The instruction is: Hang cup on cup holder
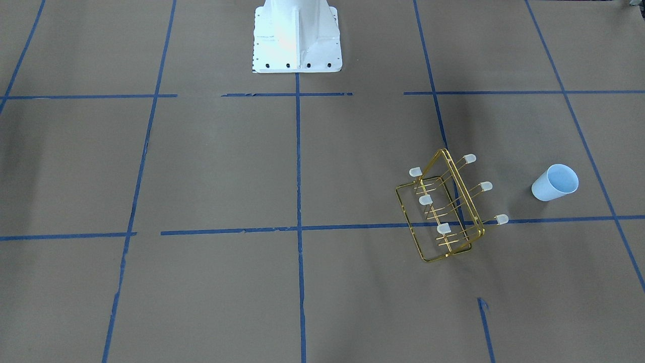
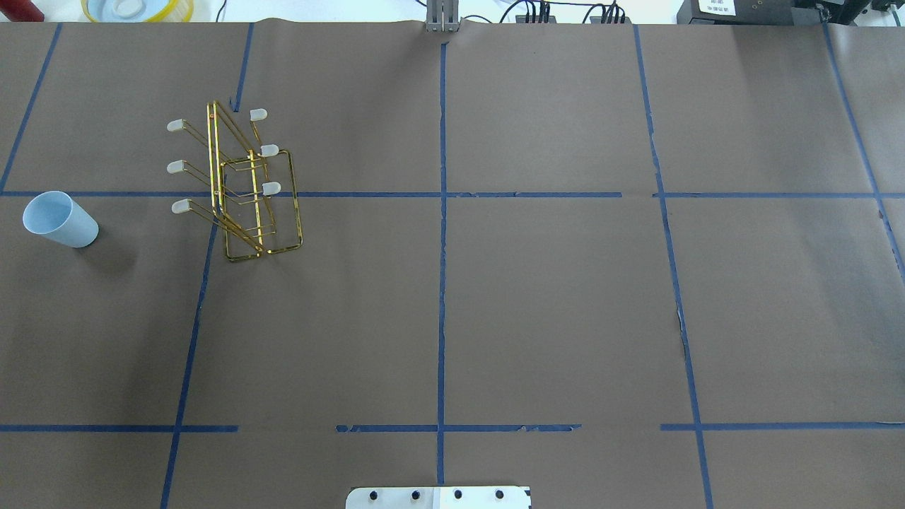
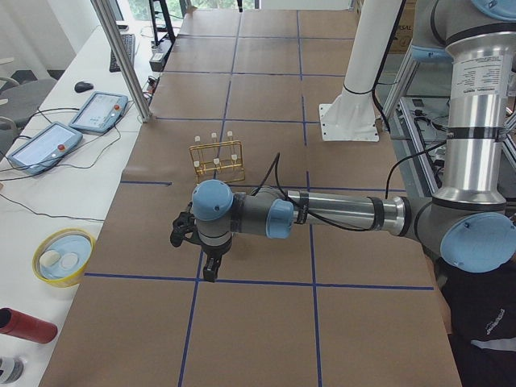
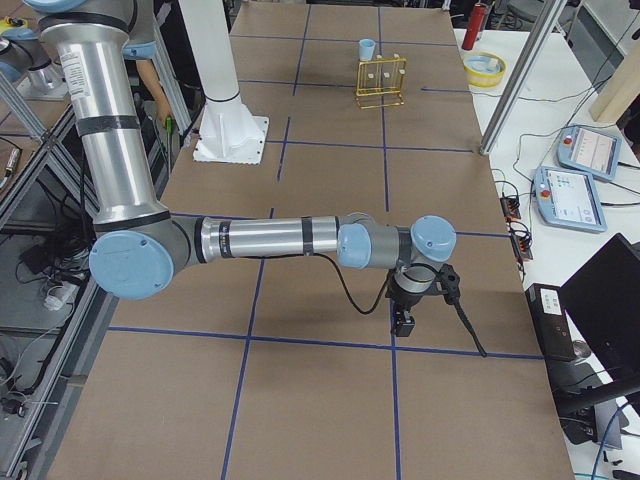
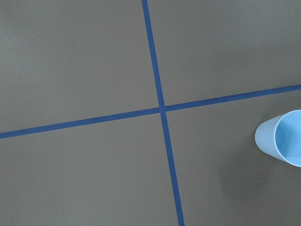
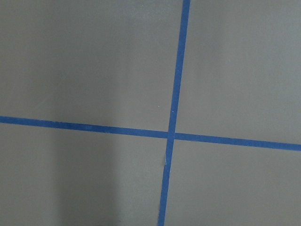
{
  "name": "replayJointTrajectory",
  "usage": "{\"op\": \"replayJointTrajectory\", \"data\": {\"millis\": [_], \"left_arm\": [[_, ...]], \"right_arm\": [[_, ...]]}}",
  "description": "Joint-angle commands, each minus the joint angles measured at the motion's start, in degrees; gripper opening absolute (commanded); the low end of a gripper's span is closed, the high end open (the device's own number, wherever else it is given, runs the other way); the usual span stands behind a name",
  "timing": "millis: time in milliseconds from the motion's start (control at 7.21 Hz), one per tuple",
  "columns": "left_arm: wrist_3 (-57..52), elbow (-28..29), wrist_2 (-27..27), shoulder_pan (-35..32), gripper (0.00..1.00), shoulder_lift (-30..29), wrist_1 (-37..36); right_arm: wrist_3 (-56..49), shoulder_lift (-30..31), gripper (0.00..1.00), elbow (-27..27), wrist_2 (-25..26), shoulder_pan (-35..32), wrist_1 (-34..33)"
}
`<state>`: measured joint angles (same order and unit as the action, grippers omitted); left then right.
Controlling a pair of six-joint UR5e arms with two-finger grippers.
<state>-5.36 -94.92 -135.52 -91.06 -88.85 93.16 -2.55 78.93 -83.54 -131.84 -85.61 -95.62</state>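
So, cup (image 2: 60, 219): upright on the table, mouth up, on the robot's left side, apart from the holder.
Cup holder (image 2: 240, 185): gold wire rack standing on its frame, whitish caps on its prongs, none carrying the cup.
Cup against left gripper (image 3: 210, 272): the left wrist view looks straight down and catches the cup only at its right edge, partly cut off, so the cup lies off to one side of the pincer and not under it.
Left gripper state: seen only from the side, so I cannot tell whether it is parted or closed.
Right gripper (image 4: 403, 322): held over the far end of the table, well apart from cup and holder; parted or closed, I cannot tell.
Table (image 2: 551, 297): brown paper, divided into squares by blue tape (image 6: 174, 94).
Robot base (image 1: 297, 35): white, at the table's edge.
Room: two teach pendants (image 3: 36, 145), a yellow-rimmed bowl (image 3: 63, 258) and a red cylinder (image 3: 24, 325) on a white side bench.
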Motion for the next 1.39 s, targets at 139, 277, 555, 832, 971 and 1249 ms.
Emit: {"op": "replayJointTrajectory", "data": {"millis": [139, 277, 555, 832, 971, 1249], "left_arm": [[0.4, 0.5, 0.2, 0.0, 1.0, 0.2, 0.0], [0.5, 0.6, 0.3, 0.0, 1.0, 0.1, 0.0], [0.7, 0.5, 0.3, 0.0, 1.0, 0.1, 0.0], [0.5, 0.7, 0.3, 0.1, 1.0, -0.8, 0.7], [0.0, 0.6, -0.1, 0.1, 1.0, -1.0, 2.7], [-0.1, -0.4, 0.1, 0.1, 1.0, -1.1, 3.1]], "right_arm": [[0.0, 0.0, 1.0, 0.0, 0.0, 0.0, 0.0], [0.0, 0.0, 1.0, 0.0, 0.0, 0.1, 0.0], [0.0, 0.0, 1.0, 0.0, 0.0, 0.0, 0.0], [0.0, 0.0, 1.0, 0.0, 0.0, 0.0, 0.0], [0.0, 0.0, 1.0, 0.0, 0.0, 0.0, 0.0], [0.0, 0.0, 1.0, 0.0, 0.0, 0.0, 0.0]]}}
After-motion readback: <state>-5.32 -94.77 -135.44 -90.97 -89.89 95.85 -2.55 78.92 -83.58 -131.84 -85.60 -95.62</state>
